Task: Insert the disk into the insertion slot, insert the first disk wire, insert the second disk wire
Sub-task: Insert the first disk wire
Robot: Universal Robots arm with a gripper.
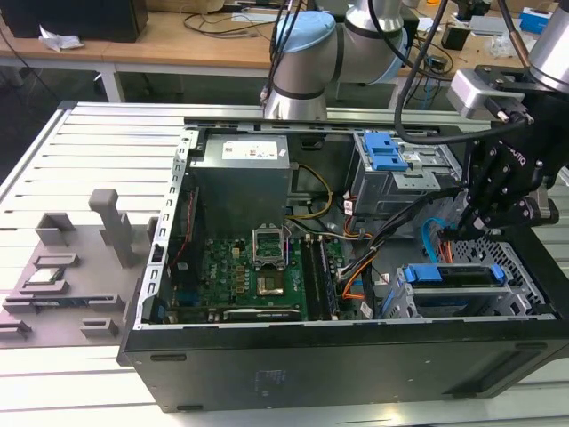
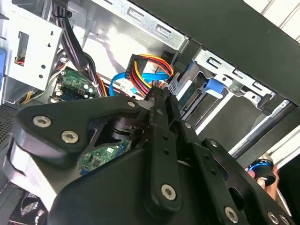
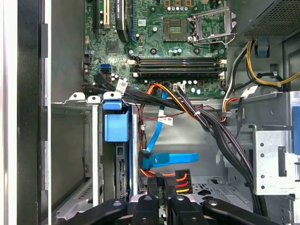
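Note:
The disk (image 1: 452,275), grey in its bright blue frame, sits inside the insertion slot (image 1: 511,252), the perforated grey cage at the case's corner on the exterior view's right. Its blue frame also shows in both wrist views (image 3: 116,125) (image 2: 213,87). My gripper (image 1: 460,233) hangs just above the disk's connector end. My gripper (image 3: 161,190) is shut on the black plug of a disk wire (image 3: 177,177) with red, yellow and orange strands (image 2: 149,64). A flat blue disk wire (image 3: 171,159) ends right at the disk's rear edge; whether it is plugged in is hidden.
A taller grey bay with a blue latch (image 1: 388,151) stands behind the slot. Thick black cable bundles (image 3: 211,126) cross from the motherboard (image 1: 258,276) toward the bays. The power supply (image 1: 242,182) fills the back left corner of the case on the exterior view. A grey fixture (image 1: 67,276) lies outside the case on the exterior view's left.

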